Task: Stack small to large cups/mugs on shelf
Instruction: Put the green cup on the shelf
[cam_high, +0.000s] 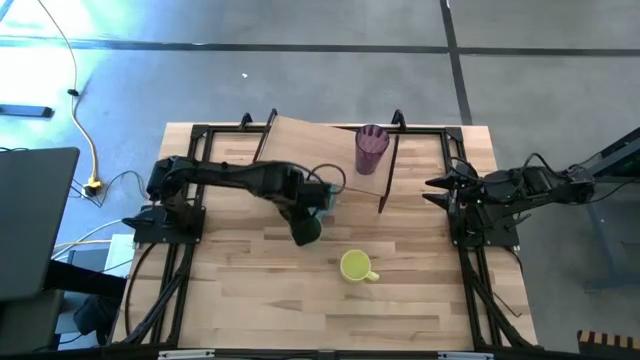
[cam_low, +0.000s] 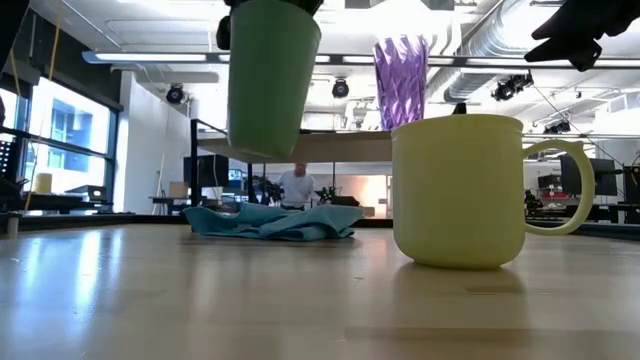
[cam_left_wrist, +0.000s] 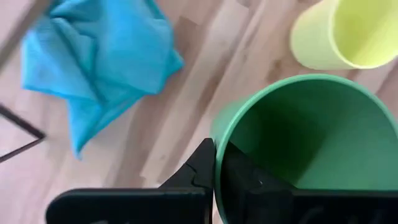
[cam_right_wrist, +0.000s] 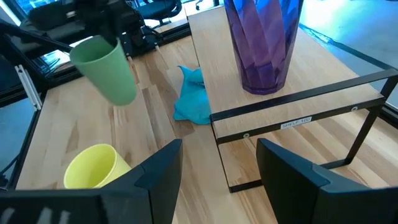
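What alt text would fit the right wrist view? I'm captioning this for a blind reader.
A tilted green cup, gripped at its rim by the left gripper, hangs above the wooden table. A purple tumbler stands on the low shelf, a blue cloth beside the shelf and a yellow mug nearer. The right gripper is open in the foreground.

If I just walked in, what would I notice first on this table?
Probably the green cup hanging in the air, pinched at its rim by the left gripper above the middle of the table. Next, the purple tumbler standing upright on the shelf at the far side, and the yellow mug sitting alone on the tabletop. A crumpled blue cloth lies beside the shelf.
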